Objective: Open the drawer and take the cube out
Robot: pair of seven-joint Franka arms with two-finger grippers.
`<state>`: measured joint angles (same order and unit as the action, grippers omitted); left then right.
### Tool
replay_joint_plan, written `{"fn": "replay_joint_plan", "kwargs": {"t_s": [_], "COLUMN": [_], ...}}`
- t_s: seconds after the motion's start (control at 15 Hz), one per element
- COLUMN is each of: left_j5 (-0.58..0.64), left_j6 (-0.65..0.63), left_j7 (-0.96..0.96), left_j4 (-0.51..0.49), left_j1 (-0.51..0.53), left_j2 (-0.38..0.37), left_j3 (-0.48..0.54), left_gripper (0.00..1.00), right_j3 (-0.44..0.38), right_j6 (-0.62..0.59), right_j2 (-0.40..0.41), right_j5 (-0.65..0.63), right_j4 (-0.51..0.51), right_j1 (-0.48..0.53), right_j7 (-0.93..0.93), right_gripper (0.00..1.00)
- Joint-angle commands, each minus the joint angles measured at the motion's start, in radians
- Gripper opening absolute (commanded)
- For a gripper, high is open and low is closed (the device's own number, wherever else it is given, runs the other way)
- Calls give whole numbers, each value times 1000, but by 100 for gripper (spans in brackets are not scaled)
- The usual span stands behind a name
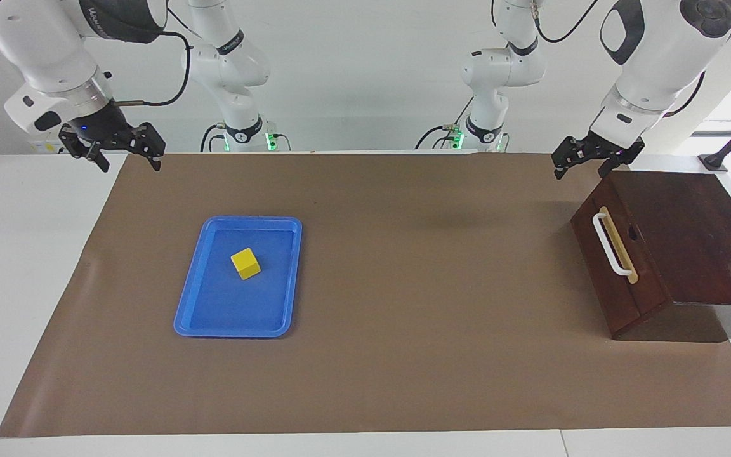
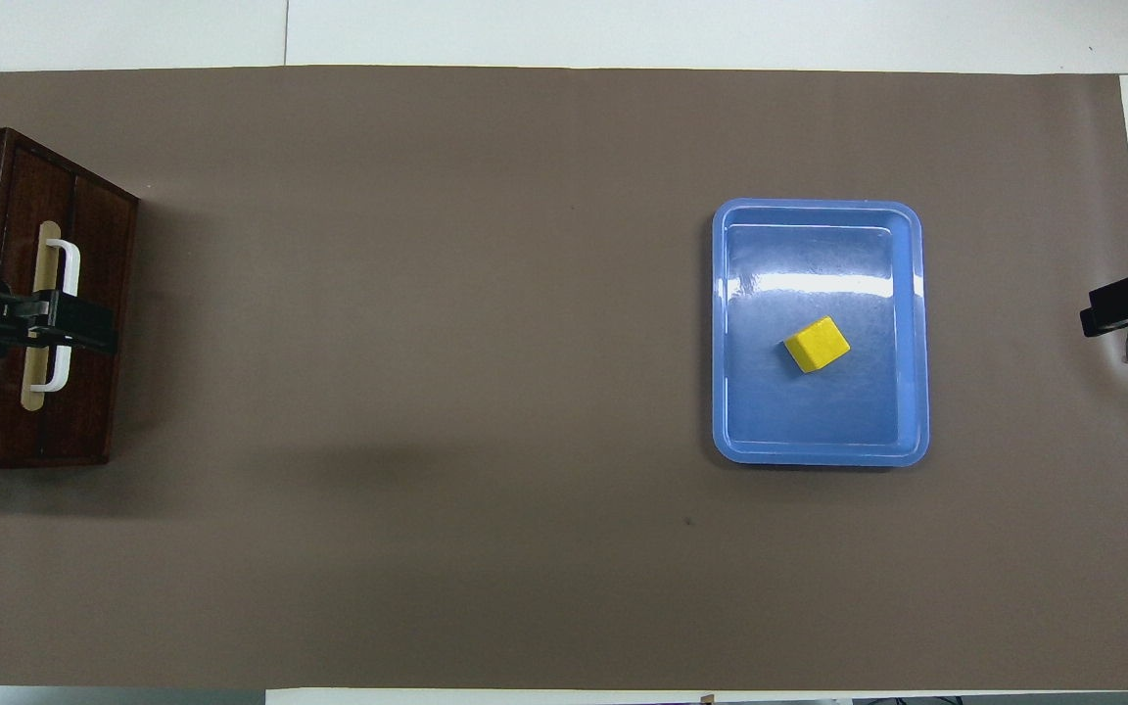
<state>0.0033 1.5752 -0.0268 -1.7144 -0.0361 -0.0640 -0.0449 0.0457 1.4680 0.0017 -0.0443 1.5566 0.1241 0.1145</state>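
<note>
The drawer (image 1: 601, 273) is shut, flush in its dark wooden box (image 1: 689, 235) at the left arm's end of the table. Its white bar handle (image 1: 613, 244) is free. The drawer (image 2: 99, 255) and handle (image 2: 63, 294) also show in the overhead view. The yellow cube (image 1: 245, 263) lies in a flat blue tray (image 1: 238, 330) toward the right arm's end; it shows in the overhead view too (image 2: 817, 345). My left gripper (image 1: 584, 166) is open and empty, raised over the drawer's front (image 2: 74, 328). My right gripper (image 1: 127, 158) is open and empty, raised over the mat's edge.
A brown mat (image 1: 403, 317) covers most of the white table. The blue tray (image 2: 819, 455) is the only other thing on it. The right gripper's tip (image 2: 1112, 313) shows at the mat's edge in the overhead view.
</note>
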Motion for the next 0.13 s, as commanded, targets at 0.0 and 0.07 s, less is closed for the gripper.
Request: {"fn": "replay_joint_plan", "kwargs": {"t_s": [0.0,0.07], "left_j5": [-19,-19], "left_j6": [-7,-7], "left_j7": [15,15], "left_j4": [-5,-7], "left_j1": [-7,-4], "left_j2": [-7,-7], "left_j3": [11,11], "left_gripper": [100,100], "right_j3": [3,2], "right_j6": [11,12], "right_j2": [-12,-12], "right_j5": [26,26], "right_j4": [11,11], "right_j1": [8,8], "right_j7": [17,17], "right_gripper": [100,100]}}
